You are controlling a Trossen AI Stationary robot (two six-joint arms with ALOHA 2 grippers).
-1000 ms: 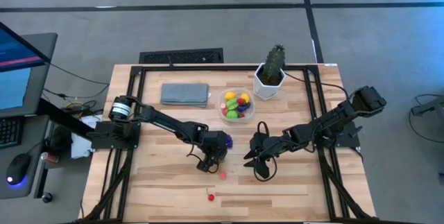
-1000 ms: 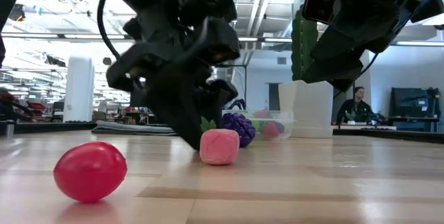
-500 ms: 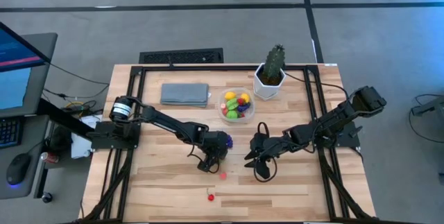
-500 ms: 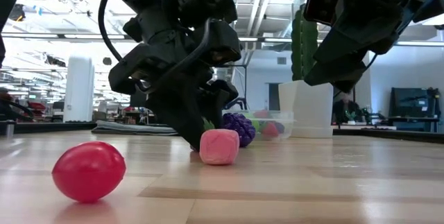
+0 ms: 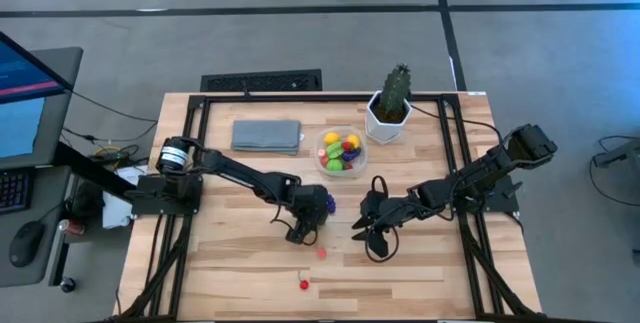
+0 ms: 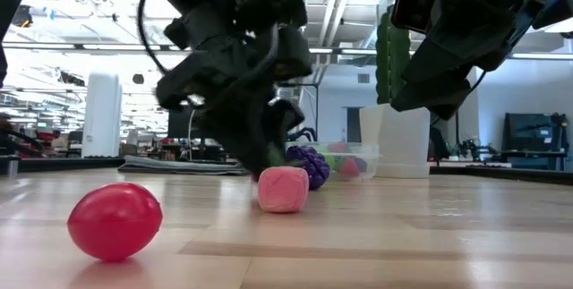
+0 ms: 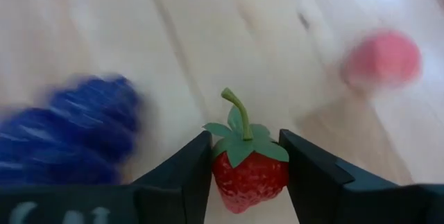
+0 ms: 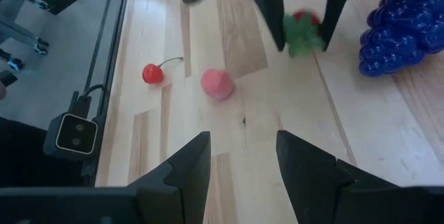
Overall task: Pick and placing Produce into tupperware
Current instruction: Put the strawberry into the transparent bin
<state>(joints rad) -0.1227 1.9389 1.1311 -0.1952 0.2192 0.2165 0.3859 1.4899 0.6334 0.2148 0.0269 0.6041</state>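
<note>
A red toy strawberry (image 7: 248, 175) with green leaves and a stem sits between the fingers of my left gripper (image 7: 244, 137), near the table's middle (image 5: 300, 233). Purple grapes (image 5: 326, 203) lie just beside that gripper. A pink piece (image 5: 321, 253) and a red cherry (image 5: 303, 284) lie nearer the front edge. The round clear tupperware (image 5: 341, 151) stands farther back and holds several pieces of produce. My right gripper (image 5: 366, 243) hovers open to the right of the pink piece, with nothing between its fingers (image 8: 243, 141). My left gripper pinches the strawberry's red body (image 7: 220, 175) between its two fingers, one on each side. The fingers slant down from the table's left. The leaves and stem (image 7: 237, 116) point out past the fingertips. I cannot tell whether the strawberry still rests on the table.
A potted cactus in a white pot (image 5: 389, 113) stands at the back right, next to the tupperware. A folded grey-blue cloth (image 5: 267, 135) lies at the back left. Bare wood lies along the front of the table around the cherry.
My left gripper has stayed over the same spot and drawn its fingers together onto the strawberry.
</note>
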